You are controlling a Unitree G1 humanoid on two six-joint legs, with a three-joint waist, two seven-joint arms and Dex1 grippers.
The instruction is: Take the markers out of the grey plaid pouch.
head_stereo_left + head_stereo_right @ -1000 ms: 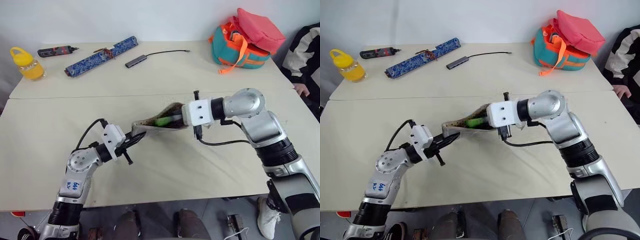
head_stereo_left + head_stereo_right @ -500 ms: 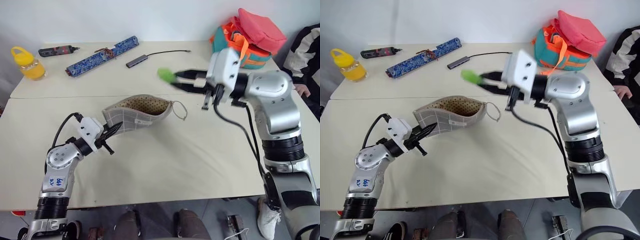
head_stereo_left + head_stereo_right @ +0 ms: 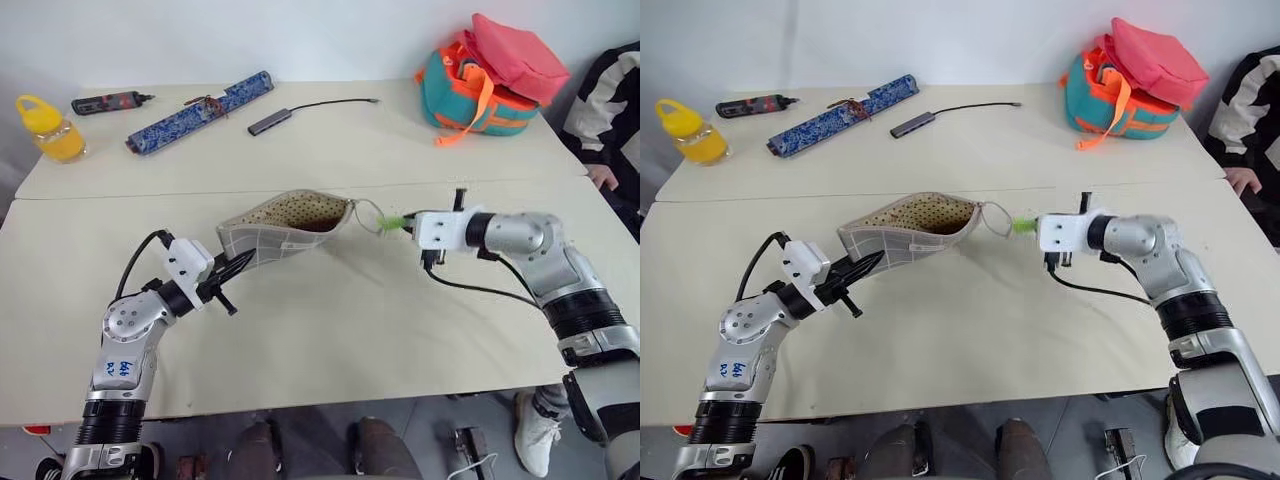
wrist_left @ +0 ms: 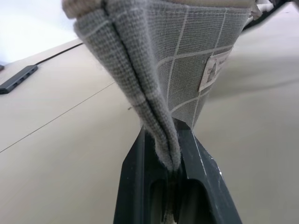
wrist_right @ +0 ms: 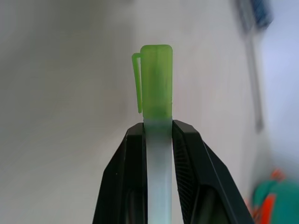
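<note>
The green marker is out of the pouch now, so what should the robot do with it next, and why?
Probably lower it onto the bare table and let go. The right gripper is shut on the green marker, holding it just beside the mouth of the grey plaid pouch, which the left gripper pinches by one corner. Setting it down would free that gripper to reach into the pouch again.

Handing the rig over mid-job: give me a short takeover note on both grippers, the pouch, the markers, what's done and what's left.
Left gripper: shut on a corner of the grey plaid pouch, holding it up off the table, mouth toward the right arm.
Right gripper: shut on the green marker, low over the table just beyond the pouch's mouth.
Done: green marker is out of the pouch.
Left: set it down, then check the pouch for another marker; its inside is too dark to tell.
</note>
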